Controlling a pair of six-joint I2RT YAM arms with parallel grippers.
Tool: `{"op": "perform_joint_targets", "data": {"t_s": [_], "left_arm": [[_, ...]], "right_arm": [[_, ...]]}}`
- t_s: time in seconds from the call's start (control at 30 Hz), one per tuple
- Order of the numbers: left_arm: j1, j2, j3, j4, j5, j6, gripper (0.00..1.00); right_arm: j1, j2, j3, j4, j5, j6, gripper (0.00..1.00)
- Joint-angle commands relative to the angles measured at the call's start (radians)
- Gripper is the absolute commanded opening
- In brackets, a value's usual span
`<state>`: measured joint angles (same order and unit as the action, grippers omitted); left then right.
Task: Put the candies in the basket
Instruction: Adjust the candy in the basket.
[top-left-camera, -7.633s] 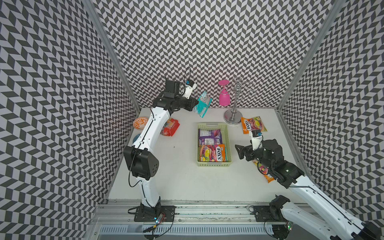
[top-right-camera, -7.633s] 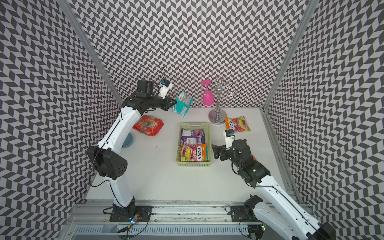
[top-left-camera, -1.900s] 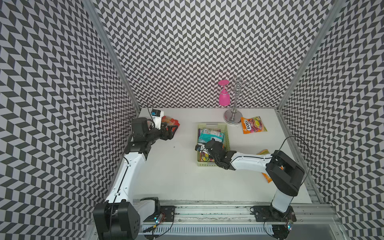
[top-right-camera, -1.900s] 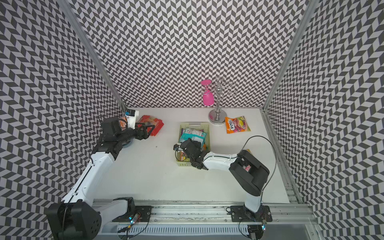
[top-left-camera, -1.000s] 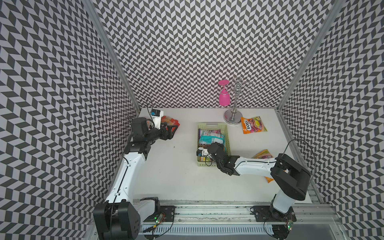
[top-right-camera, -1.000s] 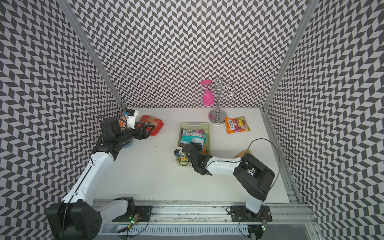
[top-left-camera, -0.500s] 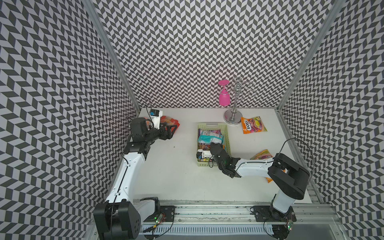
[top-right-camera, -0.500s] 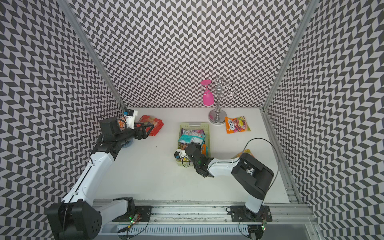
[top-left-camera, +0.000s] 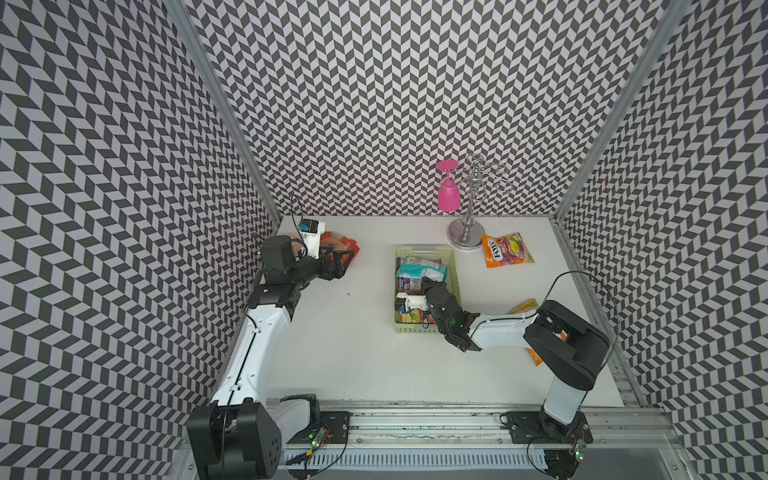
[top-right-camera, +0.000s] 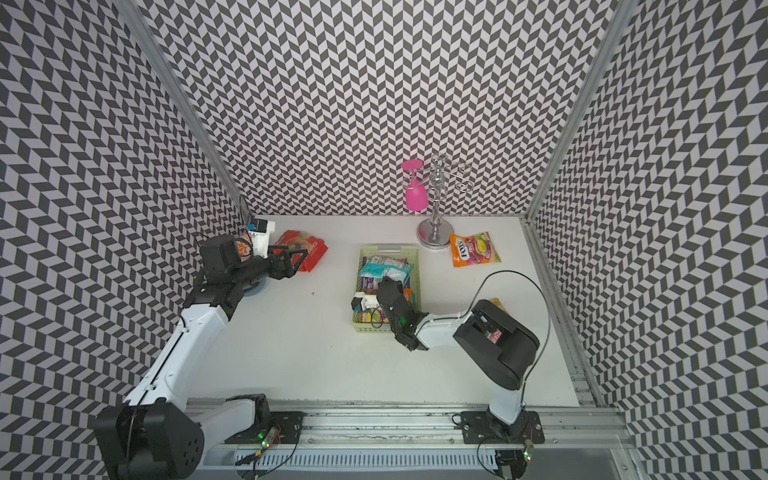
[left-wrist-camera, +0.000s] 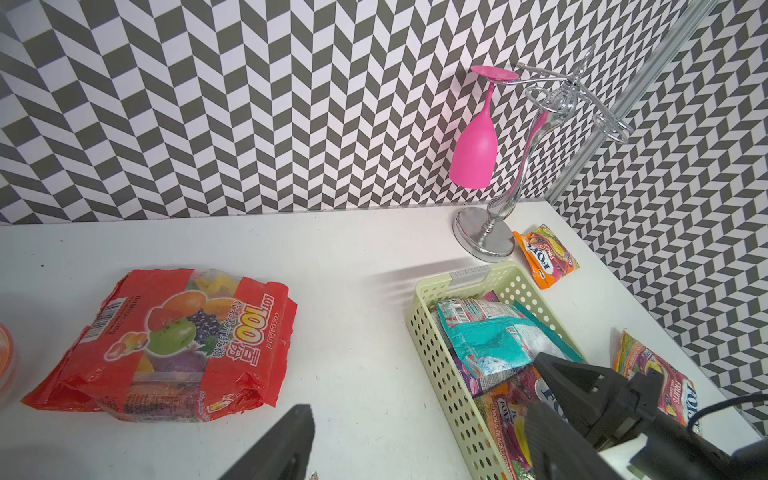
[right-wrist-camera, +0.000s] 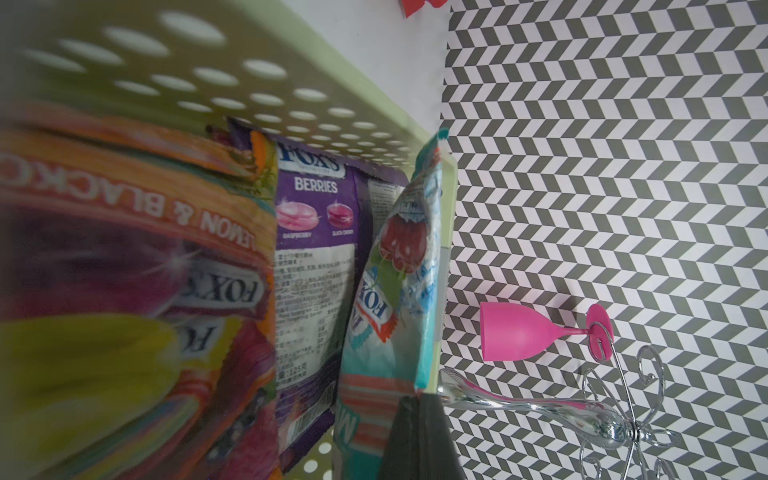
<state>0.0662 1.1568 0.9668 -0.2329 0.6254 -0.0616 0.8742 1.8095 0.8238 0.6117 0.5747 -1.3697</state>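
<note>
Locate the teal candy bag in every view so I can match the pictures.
In a top view: the teal candy bag lies at the far end of the basket.
In a top view: again at the basket's far end.
Left wrist: in the basket, over the purple bag.
Right wrist: close up, beside the purple bag.
Shared landmark: the hanging pink glass, seen in all four.

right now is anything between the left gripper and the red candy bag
Nothing visible does. The left gripper is open and points to the right of the red candy bag, which lies flat with only bare table between them in the left wrist view.
</note>
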Motion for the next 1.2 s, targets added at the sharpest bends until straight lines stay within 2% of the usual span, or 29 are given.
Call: {"op": "perform_joint_targets", "data": {"t_s": [0.0,0.2,0.37,0.53,0.63,0.73,0.77,0.8,0.87,0.93,0.97,1.03,1.17], "left_arm": [[0.007,-0.012,-0.005,0.022,0.016,-0.001,0.84],[0.008,-0.014,-0.003,0.020,0.014,0.001,0.84],[0.012,-0.015,-0.009,0.023,0.016,-0.002,0.84],[0.017,-0.018,-0.009,0.025,0.019,-0.007,0.84],[0.017,-0.019,-0.010,0.025,0.019,-0.004,0.84],[0.017,-0.018,-0.010,0.026,0.022,-0.006,0.84],[0.017,-0.019,-0.008,0.026,0.022,-0.006,0.84],[0.017,-0.019,-0.008,0.023,0.022,-0.005,0.84],[0.017,-0.020,-0.008,0.024,0.022,-0.003,0.84],[0.018,-0.018,-0.010,0.024,0.021,-0.004,0.84],[0.018,-0.018,-0.010,0.024,0.021,-0.004,0.84],[0.018,-0.017,-0.011,0.025,0.022,-0.004,0.84],[0.017,-0.014,-0.009,0.027,0.025,-0.005,0.84]], "right_arm": [[0.017,-0.014,0.016,0.061,-0.040,0.009,0.00],[0.065,-0.125,-0.023,0.071,-0.062,-0.028,0.00],[0.058,-0.224,-0.048,0.053,-0.102,-0.030,0.00],[-0.012,-0.249,0.096,-0.214,-0.192,0.062,0.00],[-0.041,-0.250,0.157,-0.306,-0.239,0.099,0.00],[-0.046,-0.232,0.238,-0.441,-0.246,0.174,0.00],[-0.046,-0.228,0.273,-0.511,-0.267,0.233,0.06],[-0.046,-0.226,0.298,-0.560,-0.288,0.291,0.16],[-0.043,-0.228,0.342,-0.658,-0.332,0.428,0.50],[-0.030,-0.235,0.357,-0.699,-0.366,0.571,0.69],[-0.026,-0.238,0.355,-0.713,-0.388,0.631,0.75],[0.000,-0.235,0.346,-0.727,-0.382,0.716,0.79],[0.061,-0.156,0.382,-0.796,-0.228,0.875,0.80]]}}
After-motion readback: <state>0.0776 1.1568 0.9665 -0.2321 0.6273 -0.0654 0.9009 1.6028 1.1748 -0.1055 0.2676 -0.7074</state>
